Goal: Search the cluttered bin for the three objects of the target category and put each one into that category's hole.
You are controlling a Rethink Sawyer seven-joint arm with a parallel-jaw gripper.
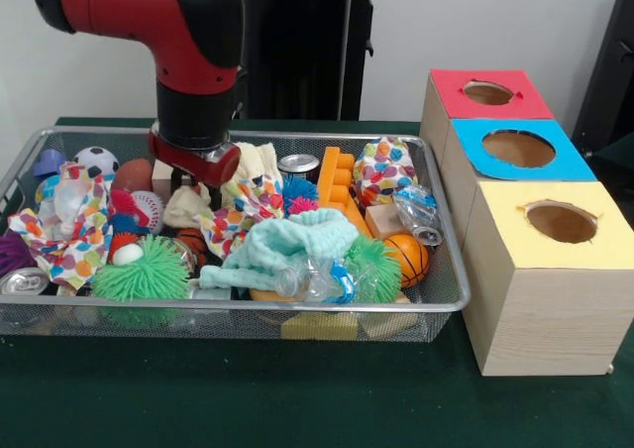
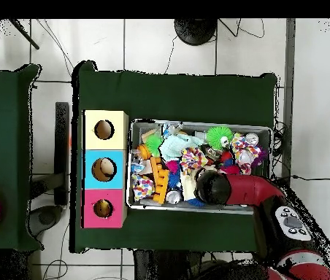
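My gripper (image 1: 195, 184) is lowered into the left-middle of the wire mesh bin (image 1: 436, 304), among a cream cloth (image 1: 188, 208), a baseball (image 1: 149, 208) and a patterned cloth (image 1: 243, 210). The clutter hides its tips. Seen from overhead, the red arm (image 2: 213, 187) covers it. Nearby lie a soccer ball (image 1: 96, 159), a small basketball (image 1: 406, 257), two green spiky balls (image 1: 144, 272), a mint cloth (image 1: 287, 245), cans (image 1: 297, 166) and crushed plastic bottles (image 1: 317, 280). Three wooden boxes with holes stand beside the bin: red (image 1: 488, 93), blue (image 1: 518, 149), yellow (image 1: 561, 222).
An orange toothed block (image 1: 339, 185) stands near the bin's middle. A second patterned cloth (image 1: 64, 225) fills the left end, next to a can (image 1: 22, 281). The bin and boxes (image 2: 104, 169) rest on a dark green table (image 1: 297, 398).
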